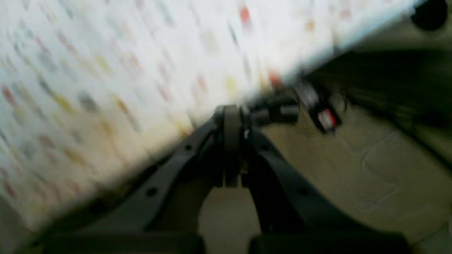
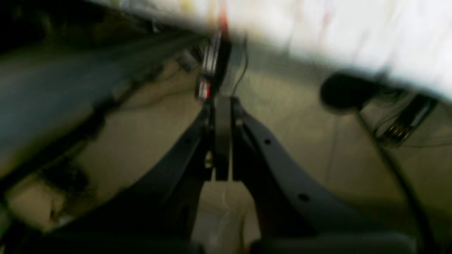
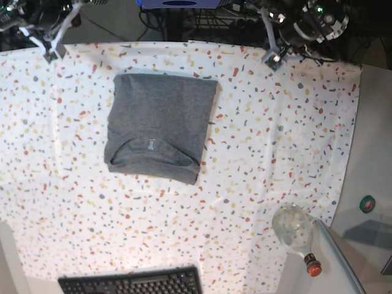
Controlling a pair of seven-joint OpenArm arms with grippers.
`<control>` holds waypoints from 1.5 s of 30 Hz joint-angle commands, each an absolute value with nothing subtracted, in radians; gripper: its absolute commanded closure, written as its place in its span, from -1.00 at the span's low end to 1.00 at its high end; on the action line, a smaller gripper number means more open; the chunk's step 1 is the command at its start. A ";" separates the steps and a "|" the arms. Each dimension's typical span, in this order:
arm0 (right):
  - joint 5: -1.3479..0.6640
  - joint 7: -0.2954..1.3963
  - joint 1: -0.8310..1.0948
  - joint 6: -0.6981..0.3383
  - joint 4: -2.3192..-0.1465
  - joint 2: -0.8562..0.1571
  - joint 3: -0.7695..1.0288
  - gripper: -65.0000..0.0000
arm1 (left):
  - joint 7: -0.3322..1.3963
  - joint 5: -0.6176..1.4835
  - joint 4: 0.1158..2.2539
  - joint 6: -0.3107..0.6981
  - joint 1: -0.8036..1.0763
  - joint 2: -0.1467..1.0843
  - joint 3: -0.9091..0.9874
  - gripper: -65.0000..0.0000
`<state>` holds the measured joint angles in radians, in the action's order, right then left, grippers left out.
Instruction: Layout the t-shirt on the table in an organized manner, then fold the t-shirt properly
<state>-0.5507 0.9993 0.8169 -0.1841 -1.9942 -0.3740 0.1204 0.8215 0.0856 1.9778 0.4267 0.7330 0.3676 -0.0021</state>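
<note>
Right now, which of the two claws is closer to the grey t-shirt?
The left claw, at the base view's top right. It hangs just past the folded t-shirt's upper-right corner, while the right claw sits slightly farther off, across bare speckled table.

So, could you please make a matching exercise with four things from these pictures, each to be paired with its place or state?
Things:
1. t-shirt
2. keyboard
3. bottle
4. left tool

Places or states:
a. lying on its side near the table corner, red cap
b. folded into a rectangle, neck label showing
c. shut, holding nothing
d. at the bottom edge of the base view

Pairs: 1-b, 2-d, 3-a, 4-c
</note>
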 commanded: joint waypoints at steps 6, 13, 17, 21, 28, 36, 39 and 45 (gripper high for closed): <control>-0.567 0.849 0.891 -0.189 -1.736 -0.374 -0.024 1.00 | 0.699 0.097 1.919 0.433 0.911 0.384 -0.027 1.00; -0.567 0.598 0.645 -0.189 -1.127 -0.366 -0.358 1.00 | 0.585 0.097 1.569 0.433 0.788 0.341 -0.153 1.00; -0.567 0.364 0.420 -0.189 -0.576 -0.283 -0.581 1.00 | 0.496 0.091 1.144 0.430 0.599 0.278 -0.260 1.00; -0.570 -0.131 0.266 -0.189 -0.070 -0.176 -0.699 1.00 | 0.225 0.091 0.386 0.429 0.311 0.157 -0.355 1.00; -0.570 -0.512 0.280 -0.189 -0.053 -0.206 -0.832 1.00 | -0.621 0.099 0.000 0.429 0.266 0.061 -0.387 1.00; -0.576 -0.384 0.278 -0.189 -0.140 -0.214 -0.875 1.00 | -0.414 0.177 0.130 0.429 0.334 0.058 -0.274 1.00; -0.576 -0.371 0.278 -0.189 -0.137 -0.208 -0.874 1.00 | -0.394 0.176 0.128 0.429 0.323 0.065 -0.228 1.00; -0.575 -0.371 0.257 -0.189 -0.139 -0.202 -0.875 1.00 | -0.398 0.170 0.104 0.429 0.289 0.064 -0.205 1.00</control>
<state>-0.5755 -0.3626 0.2516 -0.1833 -0.1394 -0.1951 -0.8753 -0.3752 0.1608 0.0978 0.4194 0.2943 0.0662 -0.2043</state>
